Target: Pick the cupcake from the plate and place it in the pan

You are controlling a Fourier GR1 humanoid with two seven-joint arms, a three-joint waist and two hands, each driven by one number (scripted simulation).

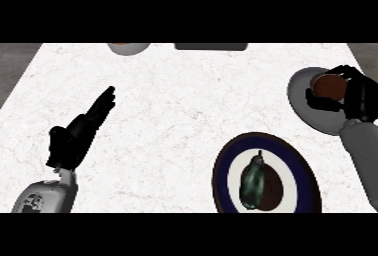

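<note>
The cupcake [328, 86] sits at the right edge of the frame, brown top showing, with the right hand [348, 94] curled round it — fingers clamped on it over a grey round dish [301, 95]. Judging by its plain grey look, that dish is probably the pan, while the dark-rimmed plate [223, 175] at the lower centre-right now holds a dark green vegetable [255, 182] and a dark brown oval item. If so, the carry is nearly done and what is left is to let go and draw the hand clear.

At lower left the left hand [74, 137] rests over the bench [177, 105], fingers straight and together, pointing toward the upper right, holding nothing. Along the top edge a grey bowl [128, 47] and a dark flat object [211, 46] are partly cut off.
</note>
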